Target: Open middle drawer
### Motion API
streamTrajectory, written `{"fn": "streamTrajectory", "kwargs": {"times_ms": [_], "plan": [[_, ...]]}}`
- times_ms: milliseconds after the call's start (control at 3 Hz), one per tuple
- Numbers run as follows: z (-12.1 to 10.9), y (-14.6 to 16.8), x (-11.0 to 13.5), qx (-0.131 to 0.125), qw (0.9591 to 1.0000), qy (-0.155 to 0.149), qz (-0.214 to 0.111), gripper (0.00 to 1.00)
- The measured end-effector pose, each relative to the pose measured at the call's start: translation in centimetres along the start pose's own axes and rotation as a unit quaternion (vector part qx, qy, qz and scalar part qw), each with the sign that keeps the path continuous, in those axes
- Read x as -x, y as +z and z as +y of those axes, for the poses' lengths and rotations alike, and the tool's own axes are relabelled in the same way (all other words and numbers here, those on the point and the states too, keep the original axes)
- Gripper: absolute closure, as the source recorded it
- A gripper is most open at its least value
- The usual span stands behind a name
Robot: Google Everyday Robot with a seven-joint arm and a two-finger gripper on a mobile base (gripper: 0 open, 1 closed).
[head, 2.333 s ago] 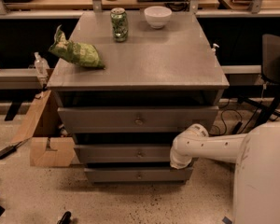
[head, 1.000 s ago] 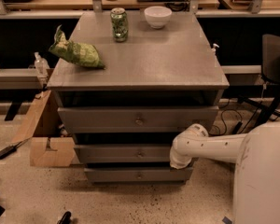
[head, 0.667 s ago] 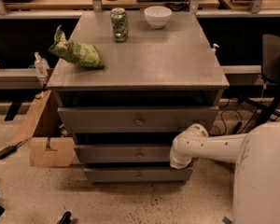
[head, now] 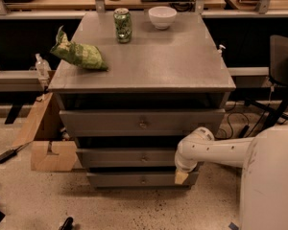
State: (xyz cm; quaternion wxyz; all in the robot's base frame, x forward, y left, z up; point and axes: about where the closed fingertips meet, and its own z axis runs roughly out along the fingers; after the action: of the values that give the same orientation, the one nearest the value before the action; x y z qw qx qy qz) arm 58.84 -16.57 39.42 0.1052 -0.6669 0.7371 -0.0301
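Arm almost still over the last seconds. Gripper parked low at right end of middle drawer, well right of its knob; grip state: cannot tell. Looks shut, second of three; pull not begun.

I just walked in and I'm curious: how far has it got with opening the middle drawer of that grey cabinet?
Nothing looks done: the middle drawer sits pushed in. In hand: the gripper hangs low at the right front of the cabinet, by the end of the bottom drawer, well off the knob of the middle one. Left: reach that knob, grip it, pull the drawer out.
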Motion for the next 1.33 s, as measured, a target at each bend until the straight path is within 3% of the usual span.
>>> {"fn": "streamTrajectory", "kwargs": {"times_ms": [667,1000,1333], "plan": [[-0.1,-0.1,0.0,0.002,1.0000,-0.001,0.001,0.00],[-0.9,-1.5,-0.7,0.036,0.9989,-0.021,0.021,0.00],[0.0,-1.7,-1.4,0.056,0.9974,-0.033,0.032,0.00]]}}
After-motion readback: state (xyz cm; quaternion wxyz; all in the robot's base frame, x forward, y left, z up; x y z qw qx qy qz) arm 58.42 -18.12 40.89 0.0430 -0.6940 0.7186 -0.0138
